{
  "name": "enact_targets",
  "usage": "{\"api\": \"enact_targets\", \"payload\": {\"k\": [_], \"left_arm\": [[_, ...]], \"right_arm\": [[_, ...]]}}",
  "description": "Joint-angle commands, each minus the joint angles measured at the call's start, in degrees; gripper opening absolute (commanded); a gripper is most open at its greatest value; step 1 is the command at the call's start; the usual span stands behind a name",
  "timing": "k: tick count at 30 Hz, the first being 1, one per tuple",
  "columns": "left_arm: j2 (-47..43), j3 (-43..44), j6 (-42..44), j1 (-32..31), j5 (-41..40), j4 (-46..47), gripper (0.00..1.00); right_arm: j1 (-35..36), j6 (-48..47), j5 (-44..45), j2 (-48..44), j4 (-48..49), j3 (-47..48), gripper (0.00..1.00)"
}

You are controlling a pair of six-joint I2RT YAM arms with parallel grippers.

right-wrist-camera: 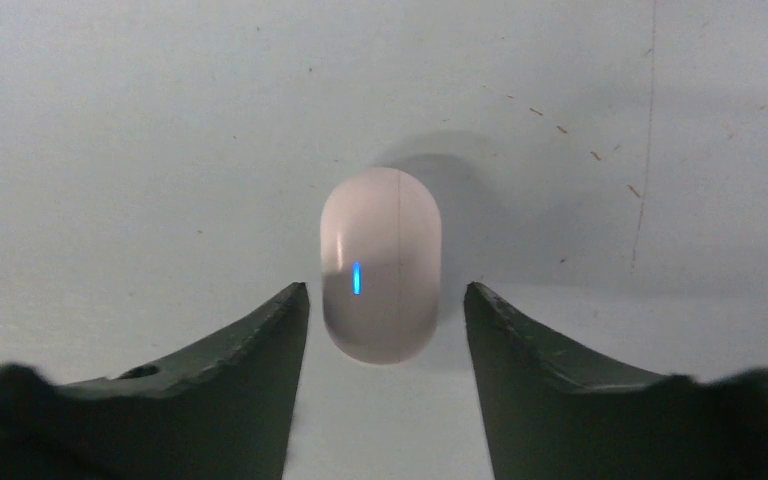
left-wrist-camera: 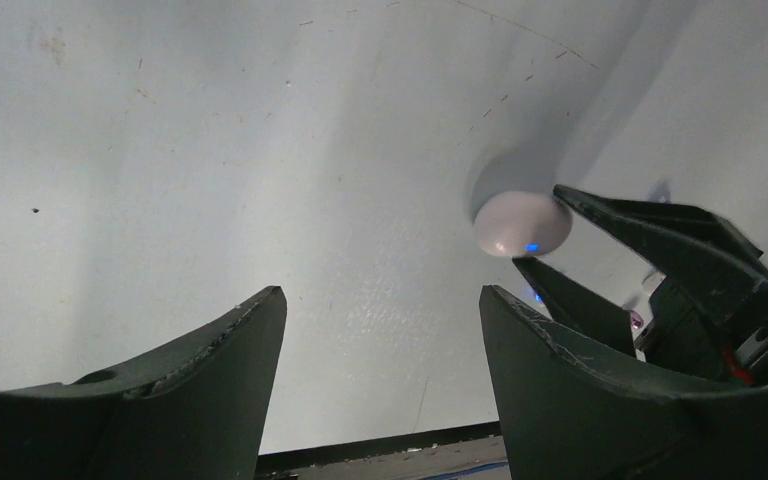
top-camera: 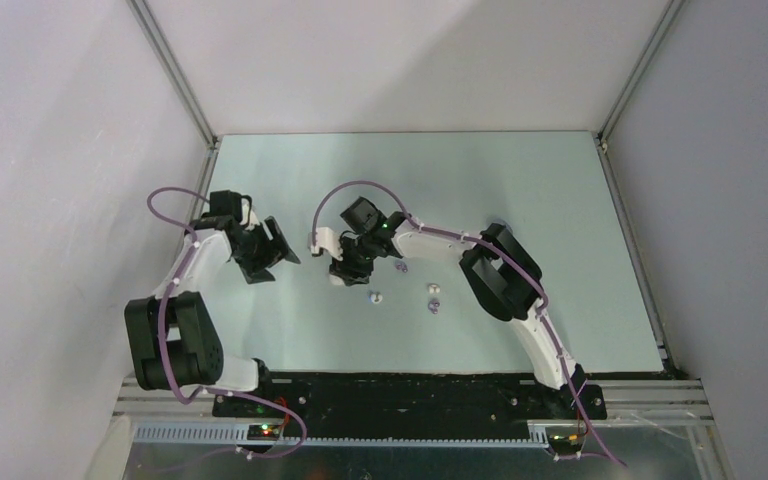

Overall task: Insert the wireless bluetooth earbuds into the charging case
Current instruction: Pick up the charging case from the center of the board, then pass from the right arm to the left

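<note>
Charging case (right-wrist-camera: 380, 265): sitting apparently shut, blue light glowing.
Earbuds (top-camera: 433, 290): lying loose on the table (top-camera: 560, 200) near the case, none inserted yet.
Right gripper (right-wrist-camera: 385, 290): standing partly open, straddling the case, seemingly not touching it.
Left gripper (left-wrist-camera: 381, 292): gaping wide, holding nothing, hovering near the case.

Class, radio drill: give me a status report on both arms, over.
Left fingers open, empty. Right fingers open, straddling the white case, not gripping. Earbuds loose on the table nearby. Nothing blocks the case.
</note>
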Motion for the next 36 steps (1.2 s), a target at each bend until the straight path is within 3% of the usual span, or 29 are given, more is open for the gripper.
{"api": "enact_targets", "payload": {"k": [1, 4, 6, 16, 22, 28, 36], "left_arm": [[-0.57, 0.95, -0.06, 0.24, 1.52, 0.93, 0.76], [1.51, 2.37, -0.44, 0.25, 4.04, 2.27, 0.76], [2.29, 3.08, -1.40, 0.20, 7.26, 5.99, 0.76], [-0.09, 9.44, -5.44, -5.20, 29.28, 47.49, 0.77], [3.64, 18.45, -5.23, -11.88, 37.96, 62.01, 0.77], [10.28, 28.69, -5.98, -16.08, 44.91, 63.28, 0.73], [16.12, 40.29, 2.52, -17.29, 44.52, 49.24, 0.65]], "right_arm": [[-0.12, -1.03, 0.49, 0.74, 0.81, 2.09, 0.47], [-1.16, -0.80, -0.20, -1.02, 0.23, 2.63, 0.32], [-2.41, -0.14, -1.17, -3.50, -0.63, 3.68, 0.29], [-10.11, -2.35, -0.02, -24.77, 5.86, 0.41, 0.29], [-14.81, -7.20, 1.09, -32.04, 12.08, -2.30, 0.30], [-16.12, -14.95, 2.25, -34.20, 19.39, -5.93, 0.31], [-18.22, -15.80, 1.08, -31.59, 26.06, -3.95, 0.32]]}}
